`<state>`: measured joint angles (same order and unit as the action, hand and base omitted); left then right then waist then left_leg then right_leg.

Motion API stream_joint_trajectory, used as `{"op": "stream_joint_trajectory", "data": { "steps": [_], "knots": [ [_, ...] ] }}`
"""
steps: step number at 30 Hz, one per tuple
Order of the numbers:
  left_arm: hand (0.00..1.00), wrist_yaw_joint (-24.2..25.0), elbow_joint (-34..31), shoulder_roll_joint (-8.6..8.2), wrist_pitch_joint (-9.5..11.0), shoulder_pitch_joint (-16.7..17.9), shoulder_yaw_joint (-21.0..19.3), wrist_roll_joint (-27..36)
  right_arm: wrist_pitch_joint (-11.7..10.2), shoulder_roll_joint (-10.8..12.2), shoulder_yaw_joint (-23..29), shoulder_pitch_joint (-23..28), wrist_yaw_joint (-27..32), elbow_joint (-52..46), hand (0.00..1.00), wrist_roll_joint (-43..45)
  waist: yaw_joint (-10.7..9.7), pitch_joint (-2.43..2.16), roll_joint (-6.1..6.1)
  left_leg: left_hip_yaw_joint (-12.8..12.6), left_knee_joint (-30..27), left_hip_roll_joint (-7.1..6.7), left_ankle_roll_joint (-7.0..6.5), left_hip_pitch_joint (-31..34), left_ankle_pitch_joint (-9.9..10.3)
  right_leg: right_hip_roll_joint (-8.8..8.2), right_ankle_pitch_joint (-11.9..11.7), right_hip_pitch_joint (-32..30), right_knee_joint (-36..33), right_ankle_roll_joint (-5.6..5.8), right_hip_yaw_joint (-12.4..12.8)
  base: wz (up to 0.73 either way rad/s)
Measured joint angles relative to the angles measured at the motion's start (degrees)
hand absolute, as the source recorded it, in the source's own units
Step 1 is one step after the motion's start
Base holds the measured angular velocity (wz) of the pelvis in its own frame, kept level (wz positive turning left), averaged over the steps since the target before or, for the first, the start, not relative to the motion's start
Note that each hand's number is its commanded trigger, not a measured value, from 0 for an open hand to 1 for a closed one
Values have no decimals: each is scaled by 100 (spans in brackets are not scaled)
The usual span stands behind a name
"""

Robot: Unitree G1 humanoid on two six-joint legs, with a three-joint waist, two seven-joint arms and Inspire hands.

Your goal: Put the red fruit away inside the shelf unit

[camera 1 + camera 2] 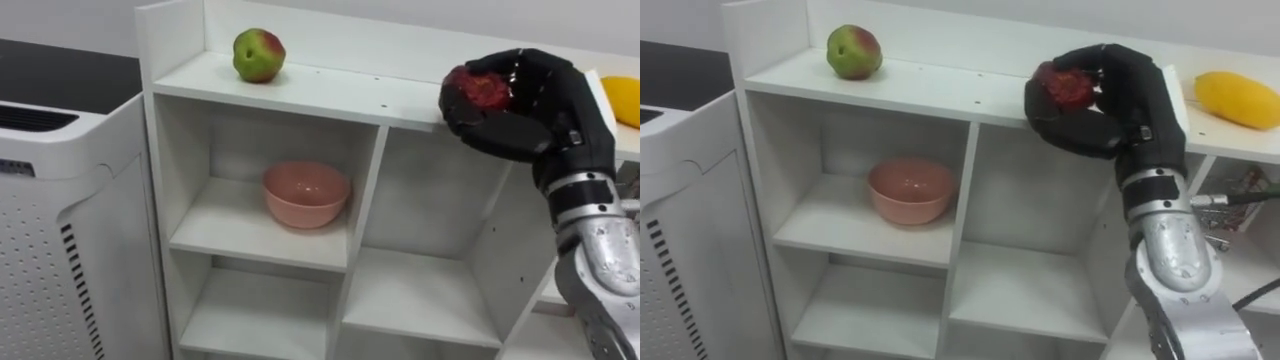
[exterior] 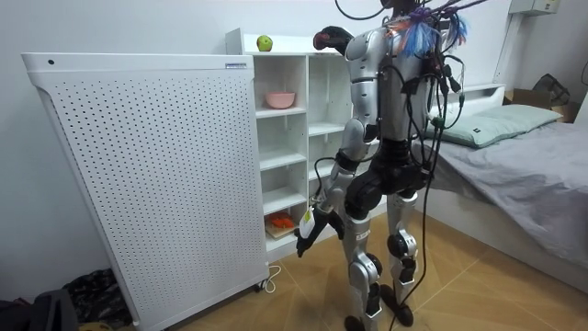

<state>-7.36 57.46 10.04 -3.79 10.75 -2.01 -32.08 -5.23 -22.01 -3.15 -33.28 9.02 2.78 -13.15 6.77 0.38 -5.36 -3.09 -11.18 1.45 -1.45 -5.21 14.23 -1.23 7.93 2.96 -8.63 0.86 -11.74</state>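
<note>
The robot stood before a white shelf unit (image 1: 330, 98), its right hand (image 1: 530, 112) curled round a dark red fruit (image 1: 478, 90) at the front edge of the top shelf, between a green-and-red apple (image 1: 258, 54) and a yellow fruit (image 1: 622, 100). A pink bowl (image 1: 305, 193) sat in the upper left compartment. The left hand (image 2: 308, 230) hung low beside the lower shelves; it was open.

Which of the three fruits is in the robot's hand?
The dark red fruit, gripped by the right hand. The green-red apple and the yellow fruit lie free on the shelf top.
</note>
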Motion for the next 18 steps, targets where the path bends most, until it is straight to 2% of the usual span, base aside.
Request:
{"op": "stream_joint_trajectory", "data": {
  "steps": [6,10,14,18],
  "knots": [
    [0,-116,211,-3,9,-65,3,-17,4,16,-244,238,-385,-869,100,19,89,-4,24,0,17,-1,0,-8,0,1,0,18,-1,0,52,0],
    [0,-125,307,-3,5,-73,11,-15,8,191,-251,298,-561,-1137,100,46,116,5,46,-35,24,0,0,-49,0,9,0,71,-2,0,70,1],
    [0,-126,349,-6,0,-7,30,-4,14,243,-328,511,-819,-1508,100,-41,151,-18,70,-69,0,2,0,-63,0,17,-4,80,-2,-6,99,-2],
    [0,-133,323,-20,11,64,86,136,-2,412,-636,1012,-1011,-1686,100,-57,151,-67,172,-135,31,19,0,-139,0,26,-11,120,-4,-14,147,-8]
  ]
}}
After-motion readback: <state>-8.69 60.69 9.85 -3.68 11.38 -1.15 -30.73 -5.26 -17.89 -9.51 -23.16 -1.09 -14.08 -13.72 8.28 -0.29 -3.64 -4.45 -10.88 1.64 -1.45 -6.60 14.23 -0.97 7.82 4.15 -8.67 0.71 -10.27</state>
